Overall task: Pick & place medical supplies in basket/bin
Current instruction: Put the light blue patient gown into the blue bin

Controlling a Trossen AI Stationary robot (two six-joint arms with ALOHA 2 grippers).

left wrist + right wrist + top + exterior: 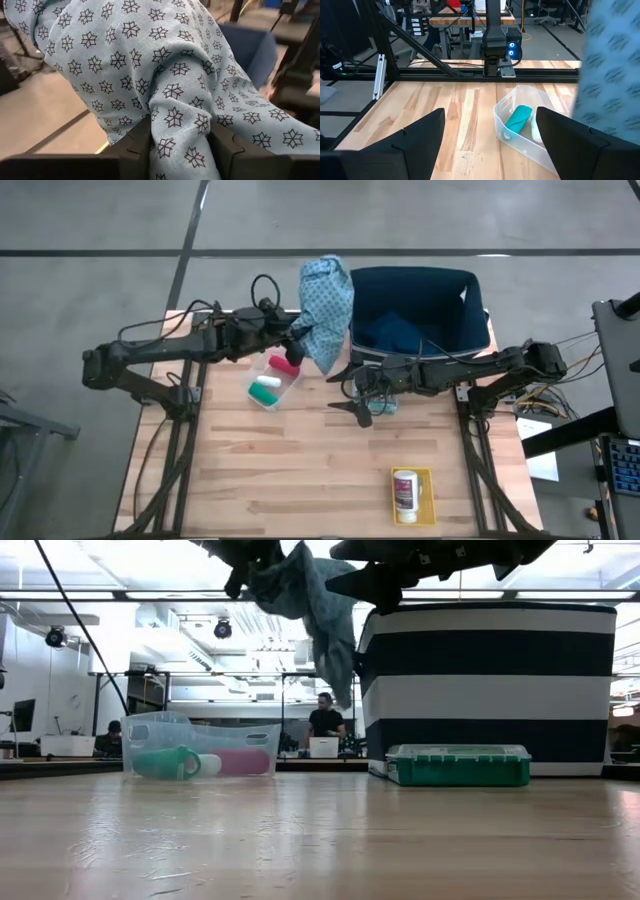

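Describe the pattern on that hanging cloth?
Light blue cloth with dark star-like flowers; clearest in the left wrist view.

Lt-blue star-print cloth hangs bunched, off table, beside striped basket. Dark teal folded cloth lies inside basket. Red, green, white cylinders lie in clear tray. White pill bottle lies on yellow tray, near table front.

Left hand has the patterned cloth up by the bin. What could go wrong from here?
1. The light-blue patterned cloth hangs long from the left hand; its tail could catch on the striped bin rim and drape outside.
2. The open right hand waits close by; swinging cloth might snag it.
3. The tail may brush the clear tray holding cylinders.
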